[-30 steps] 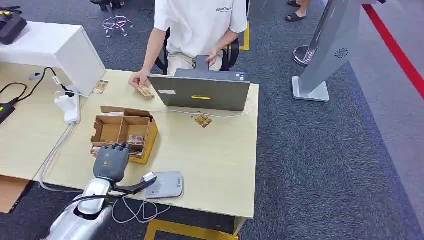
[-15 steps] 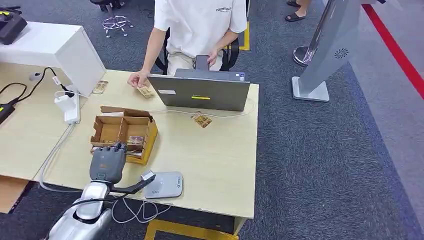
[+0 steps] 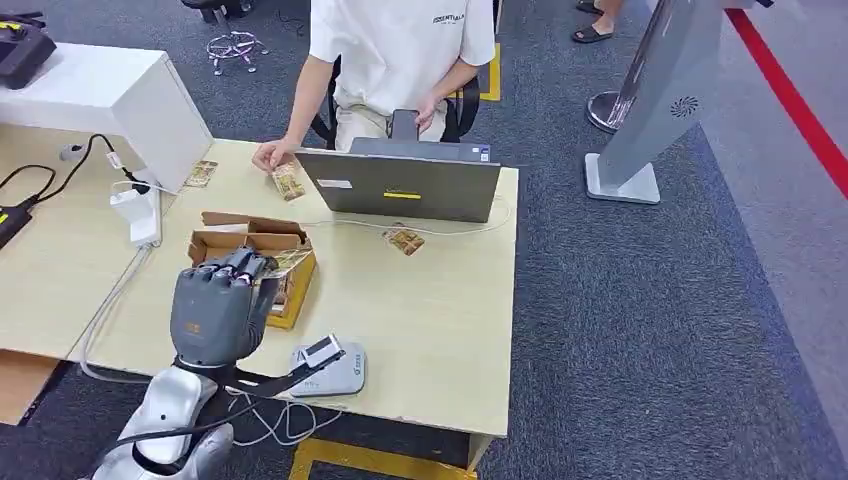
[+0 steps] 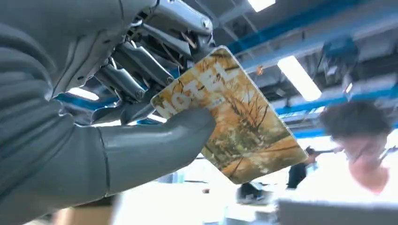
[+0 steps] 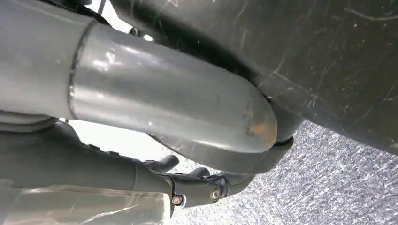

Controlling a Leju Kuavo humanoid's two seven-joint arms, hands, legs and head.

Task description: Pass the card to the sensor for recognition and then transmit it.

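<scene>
Card (image 4: 234, 124): now lifted clear of the cardboard box (image 3: 250, 255), pinched in the left hand (image 3: 215, 310); sensor (image 3: 330, 370) pass pending.

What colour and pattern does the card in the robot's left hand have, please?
Yellow-orange autumn foliage with white "HOTEL" lettering on the card, clearest in the left wrist view.

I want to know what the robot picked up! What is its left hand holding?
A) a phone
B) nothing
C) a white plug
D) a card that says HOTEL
D: in the left wrist view the left hand pinches a yellow-brown card printed with HOTEL between its thumb and fingers.
</scene>
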